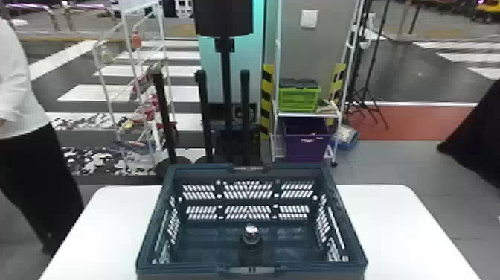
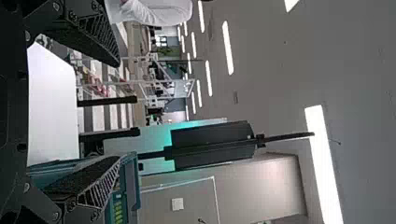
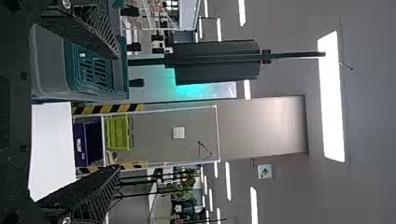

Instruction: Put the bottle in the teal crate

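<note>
- Teal walls surround the bottle point(image 1: 252, 242), which stands upright inside the crate point(image 1: 297, 170), by its near wall, about midway between the near corners.
- The crate sits between the left and right edges of the white table point(image 1: 394, 223); placing looks done, so don't regrip.
- Your left gripper point(image 2: 116, 112) has its jaws wide and empty; your right gripper point(image 3: 116, 111) likewise.
- Draw either arm back slowly, up and clear of the rim, since a snag could tip the bottle.
</note>
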Tool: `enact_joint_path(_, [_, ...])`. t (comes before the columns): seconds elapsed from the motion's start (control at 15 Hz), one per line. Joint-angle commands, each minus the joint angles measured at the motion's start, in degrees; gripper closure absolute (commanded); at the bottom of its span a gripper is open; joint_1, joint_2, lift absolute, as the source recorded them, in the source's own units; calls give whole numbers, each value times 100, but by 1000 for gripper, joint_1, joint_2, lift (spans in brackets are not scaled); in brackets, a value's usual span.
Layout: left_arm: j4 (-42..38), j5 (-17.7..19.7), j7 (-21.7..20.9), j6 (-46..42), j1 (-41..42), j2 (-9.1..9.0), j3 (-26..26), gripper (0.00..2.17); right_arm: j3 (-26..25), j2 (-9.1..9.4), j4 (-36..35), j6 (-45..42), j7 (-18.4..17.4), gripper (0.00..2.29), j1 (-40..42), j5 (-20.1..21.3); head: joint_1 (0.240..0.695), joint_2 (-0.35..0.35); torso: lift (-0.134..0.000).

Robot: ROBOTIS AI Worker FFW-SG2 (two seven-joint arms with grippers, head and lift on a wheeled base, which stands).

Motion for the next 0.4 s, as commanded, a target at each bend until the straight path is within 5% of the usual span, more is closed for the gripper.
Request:
enact_joint_path(0.0, [-12, 0, 2, 0, -3, 23, 0, 191, -24, 9, -3, -113, 0, 49, 85, 0, 499, 0, 0])
enact_joint_path(0.33, [-21, -35, -6, 0, 14, 32, -9, 191, -94, 71, 32, -201, 9, 49, 182, 9, 499, 0, 0])
